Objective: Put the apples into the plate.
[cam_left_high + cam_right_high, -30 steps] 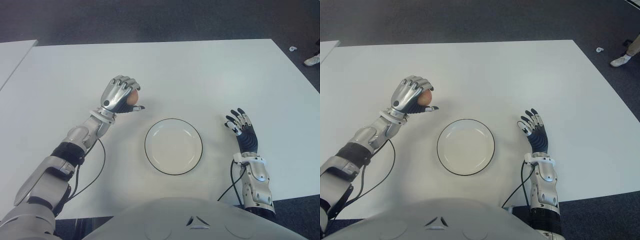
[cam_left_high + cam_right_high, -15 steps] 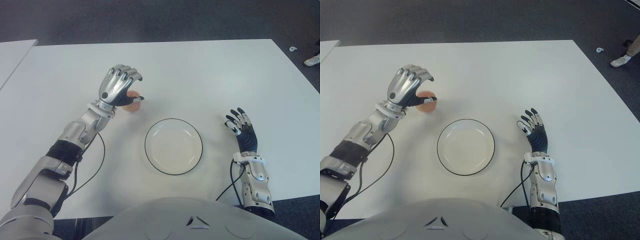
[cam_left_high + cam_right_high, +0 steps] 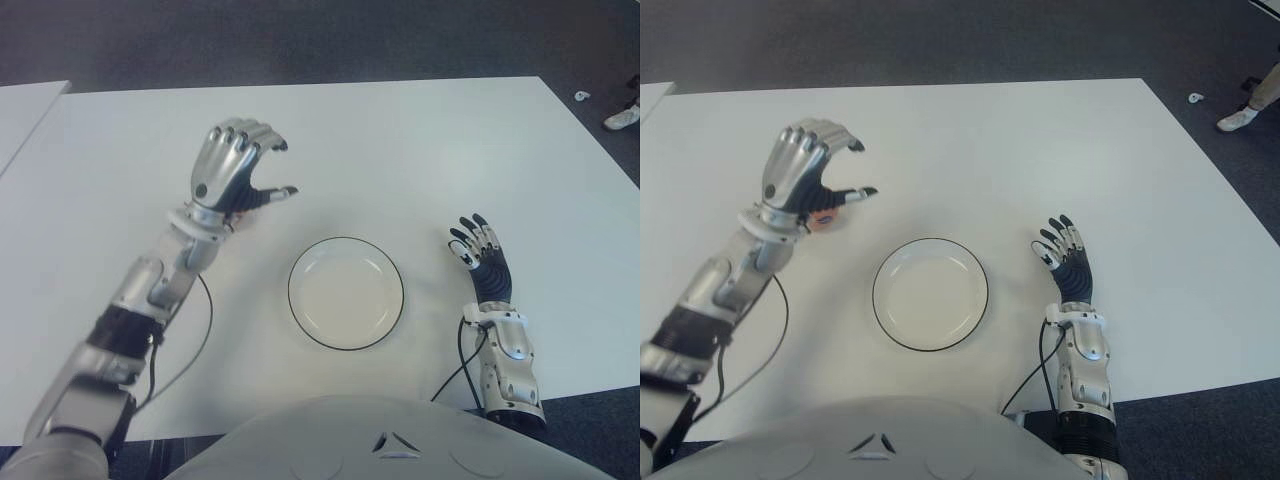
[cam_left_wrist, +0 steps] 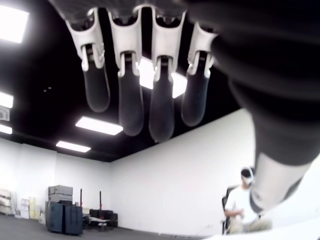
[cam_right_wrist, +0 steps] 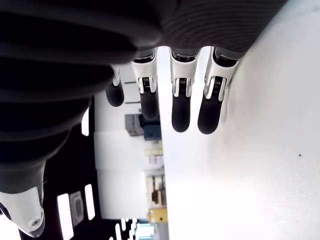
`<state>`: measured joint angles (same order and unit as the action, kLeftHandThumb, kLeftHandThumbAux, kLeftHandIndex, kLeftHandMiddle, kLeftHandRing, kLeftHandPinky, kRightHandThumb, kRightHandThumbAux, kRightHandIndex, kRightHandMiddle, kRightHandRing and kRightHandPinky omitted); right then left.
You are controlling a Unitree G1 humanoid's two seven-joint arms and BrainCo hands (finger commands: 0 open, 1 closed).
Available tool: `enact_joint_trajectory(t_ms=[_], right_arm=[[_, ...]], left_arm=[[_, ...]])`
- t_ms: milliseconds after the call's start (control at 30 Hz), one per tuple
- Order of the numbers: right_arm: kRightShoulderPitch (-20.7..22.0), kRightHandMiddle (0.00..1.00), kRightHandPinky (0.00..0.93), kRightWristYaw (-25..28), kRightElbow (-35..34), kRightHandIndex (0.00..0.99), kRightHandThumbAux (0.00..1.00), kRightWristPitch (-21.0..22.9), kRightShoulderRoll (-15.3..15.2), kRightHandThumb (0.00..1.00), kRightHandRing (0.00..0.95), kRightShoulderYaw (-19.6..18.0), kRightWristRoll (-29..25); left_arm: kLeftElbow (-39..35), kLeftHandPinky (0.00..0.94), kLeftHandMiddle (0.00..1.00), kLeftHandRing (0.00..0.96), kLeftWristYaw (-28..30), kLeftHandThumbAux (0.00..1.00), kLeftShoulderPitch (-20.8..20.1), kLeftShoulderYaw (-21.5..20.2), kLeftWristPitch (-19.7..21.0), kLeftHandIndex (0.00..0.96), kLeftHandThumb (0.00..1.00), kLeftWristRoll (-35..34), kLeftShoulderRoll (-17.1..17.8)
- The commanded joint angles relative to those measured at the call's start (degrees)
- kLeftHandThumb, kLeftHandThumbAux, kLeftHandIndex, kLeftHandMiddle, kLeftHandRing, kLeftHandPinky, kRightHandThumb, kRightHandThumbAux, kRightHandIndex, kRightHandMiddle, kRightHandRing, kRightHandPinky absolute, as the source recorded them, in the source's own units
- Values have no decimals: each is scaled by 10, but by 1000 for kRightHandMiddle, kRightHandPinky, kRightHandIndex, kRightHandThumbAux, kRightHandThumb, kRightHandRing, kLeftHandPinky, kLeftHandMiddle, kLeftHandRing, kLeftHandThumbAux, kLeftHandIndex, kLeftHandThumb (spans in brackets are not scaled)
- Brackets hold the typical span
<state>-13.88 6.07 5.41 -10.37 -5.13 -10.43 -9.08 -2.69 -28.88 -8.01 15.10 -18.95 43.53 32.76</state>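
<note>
the left hand (image 3: 800, 175) is raised above the white table (image 3: 400, 140), to the left of the plate (image 3: 346, 292) and a little farther from the robot than it; its fingers (image 4: 161, 105) are spread and only loosely bent, the thumb pointing toward the plate side, and nothing lies in the palm; the left wrist view shows four fingertips hanging free with only the room behind them, and a seated person (image 4: 240, 207) far off; the apple (image 3: 823, 216) shows in the right eye view as a small orange-red patch just under the heel of that hand, on the table and mostly hidden by the hand; in the left eye view the hand covers it almost wholly; whether the hand touches it cannot be told; the apple lies well apart from the plate, on its left and slightly beyond it; the plate is white with a thin dark rim and sits near the table's front edge, between the two arms; the right hand (image 3: 480, 252) shows to the right of the plate, its fingers straight and slightly fanned, holding nothing; a black cable (image 3: 190, 340) loops beside the left forearm
</note>
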Motion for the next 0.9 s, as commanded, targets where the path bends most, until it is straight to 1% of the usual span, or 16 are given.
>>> enact_joint_trajectory(t_ms=[33,67,167,267,367,500,600,700,800,900], right_arm=[[-36,140,213,-1,59,51,640,42,13,311,180,10,6],[-37,139,210,-1,58,51,639,41,13,308,179,11,7],[-38,139,213,-1,59,52,635,39,12,302,179,13,8],[-39,147,222,0,58,53,634,37,12,303,186,14,7],[-40,157,226,-1,58,57,630,35,12,308,192,15,7],[-42,167,235,-2,56,64,623,32,13,316,198,16,8],[-46,175,238,-3,52,71,612,30,14,320,201,18,9],[-47,179,235,-5,51,76,600,28,15,320,200,19,10],[-50,179,229,-6,49,79,590,27,15,318,198,19,11],[-50,176,225,-7,48,79,587,28,15,317,193,19,11]], left_arm=[[-95,879,927,899,100,694,95,6,56,442,749,-101,-67],[-109,875,921,893,121,694,104,5,69,442,749,-126,-80],[-132,865,907,881,164,693,119,1,96,442,751,-165,-109],[-136,866,900,877,196,693,132,11,127,443,752,-210,-155],[-133,865,896,874,209,694,142,19,144,443,752,-233,-190],[-136,865,894,874,211,694,153,22,151,443,752,-233,-218],[-142,872,899,880,212,694,158,18,156,443,752,-225,-231],[-146,869,897,878,215,694,160,14,163,442,752,-217,-236],[-149,872,899,881,213,694,163,11,163,442,752,-208,-237],[-146,874,898,881,212,694,158,4,157,443,752,-196,-230]])
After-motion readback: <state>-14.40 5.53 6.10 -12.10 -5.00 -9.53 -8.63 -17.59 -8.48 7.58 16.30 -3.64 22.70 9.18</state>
